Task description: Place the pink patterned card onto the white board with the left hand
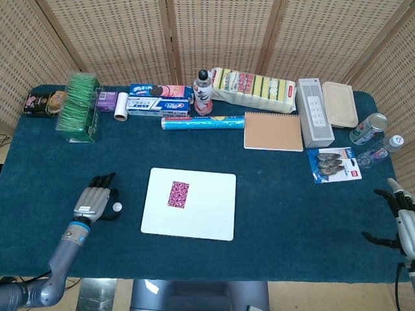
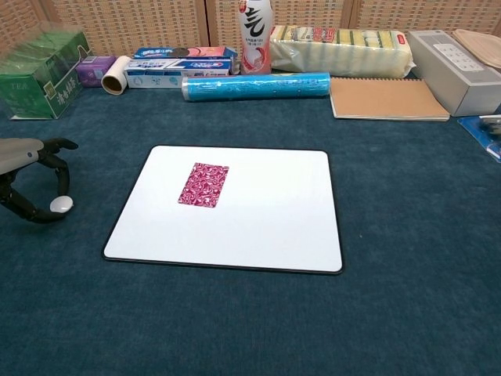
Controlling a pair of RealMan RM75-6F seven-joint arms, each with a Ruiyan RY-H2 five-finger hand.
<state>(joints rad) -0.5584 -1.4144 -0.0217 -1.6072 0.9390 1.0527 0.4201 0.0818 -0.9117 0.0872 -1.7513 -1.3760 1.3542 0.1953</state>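
The pink patterned card (image 1: 179, 194) (image 2: 203, 184) lies flat on the left half of the white board (image 1: 204, 217) (image 2: 266, 227), with nothing touching it. My left hand (image 1: 96, 202) (image 2: 35, 180) hovers over the blue cloth left of the board, well apart from the card, fingers spread and curved, holding nothing. My right hand (image 1: 401, 217) sits at the table's right edge, fingers apart and empty; the chest view does not show it.
Along the back stand a green tea box (image 1: 80, 107), a tape roll (image 1: 121, 107), toothpaste boxes (image 1: 159, 103), a bottle (image 1: 203, 92), a blue roll (image 1: 202, 122), sponges (image 1: 253, 86), a notebook (image 1: 273, 131), a grey power strip, a can (image 1: 368, 128).
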